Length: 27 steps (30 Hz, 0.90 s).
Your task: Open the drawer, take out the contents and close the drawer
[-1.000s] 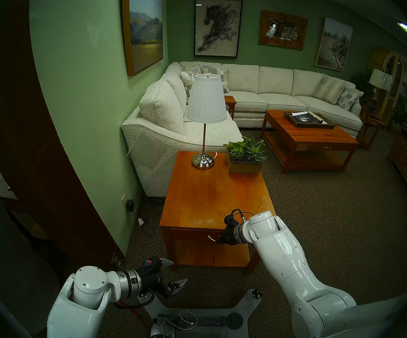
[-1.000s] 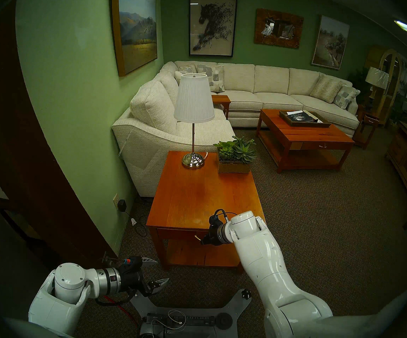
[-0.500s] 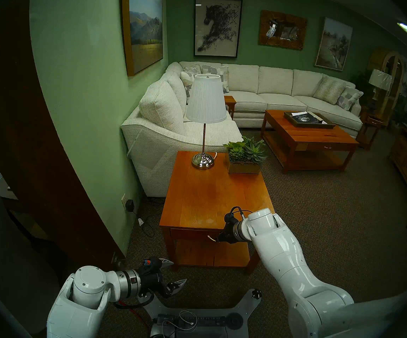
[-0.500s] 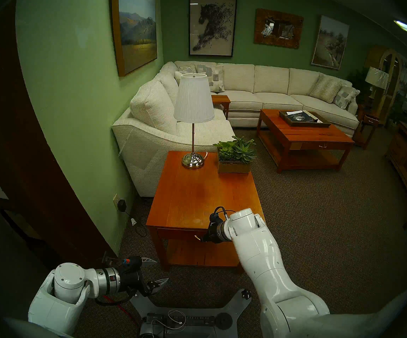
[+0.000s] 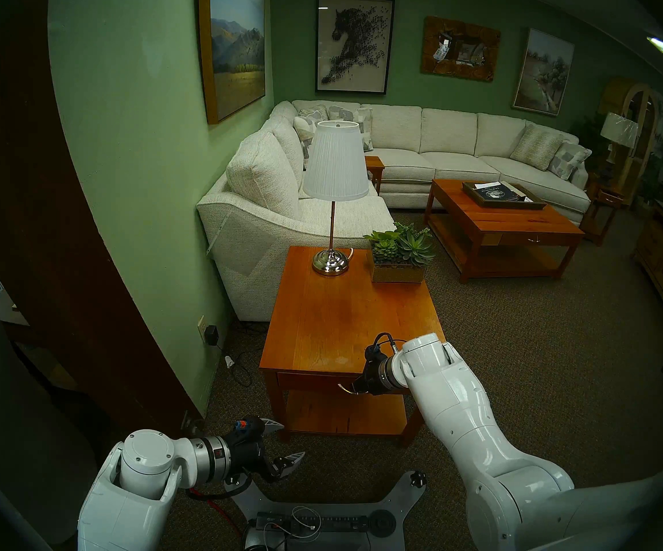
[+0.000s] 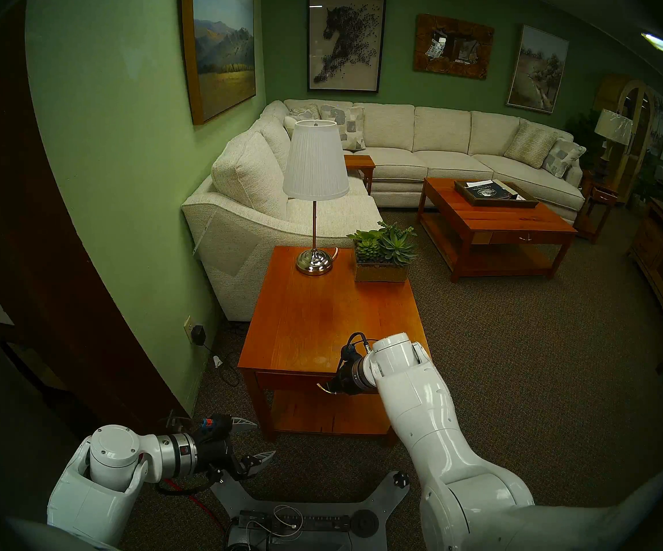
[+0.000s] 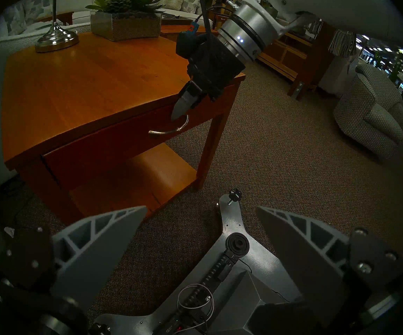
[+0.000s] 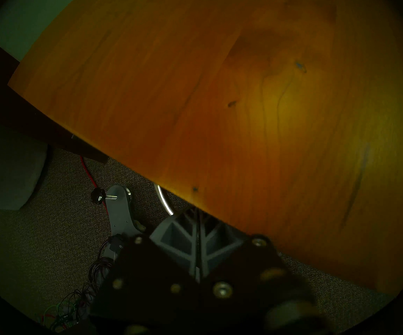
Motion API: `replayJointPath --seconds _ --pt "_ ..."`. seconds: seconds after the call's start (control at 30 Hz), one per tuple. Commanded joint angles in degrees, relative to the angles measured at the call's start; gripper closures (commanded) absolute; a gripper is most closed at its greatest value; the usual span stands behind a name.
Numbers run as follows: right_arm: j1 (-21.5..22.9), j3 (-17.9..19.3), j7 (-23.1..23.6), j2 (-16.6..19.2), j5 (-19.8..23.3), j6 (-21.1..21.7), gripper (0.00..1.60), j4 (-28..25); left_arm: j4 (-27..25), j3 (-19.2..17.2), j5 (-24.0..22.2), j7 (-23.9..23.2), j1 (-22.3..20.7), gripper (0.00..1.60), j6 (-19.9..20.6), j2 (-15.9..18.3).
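The drawer (image 5: 310,380) sits closed under the top of the near orange-brown end table (image 5: 353,319). Its curved silver handle (image 5: 343,388) also shows in the left wrist view (image 7: 166,132). My right gripper (image 5: 353,391) is shut, fingers pressed flat together. Its tip (image 7: 178,112) is at the right end of the handle, just under the table's front edge. In the right wrist view the handle (image 8: 163,201) curves up to the shut gripper (image 8: 190,210). My left gripper (image 5: 284,441) is open and empty, high over the carpet, left of the table's front leg. The contents are hidden.
A lamp (image 5: 331,256) and a succulent planter (image 5: 399,266) stand at the table's far end. A white sofa (image 5: 262,220) is behind it, the green wall to the left. The larger coffee table (image 5: 500,224) stands far right. My base plate (image 5: 322,518) lies below.
My right wrist has edged slightly up and in toward the drawer front, gripper still at the handle. The left arm hardly moved. The drawer stays closed.
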Motion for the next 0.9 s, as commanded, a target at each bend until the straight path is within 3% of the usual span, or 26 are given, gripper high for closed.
replayJointPath --seconds 0.0,0.27,0.87 --pt "-0.6 -0.2 -1.4 0.3 -0.8 -0.1 1.6 -2.8 -0.4 0.3 -0.1 -0.3 -1.9 0.0 0.4 0.0" --pt "-4.4 -1.0 0.7 1.1 -1.5 5.1 1.6 -8.8 0.3 1.1 0.2 -0.3 -3.2 0.0 0.8 0.0" --pt "-10.0 -1.0 2.0 1.8 -1.1 6.2 1.6 -17.8 0.6 2.4 0.7 -0.1 -4.0 0.0 1.5 -0.1"
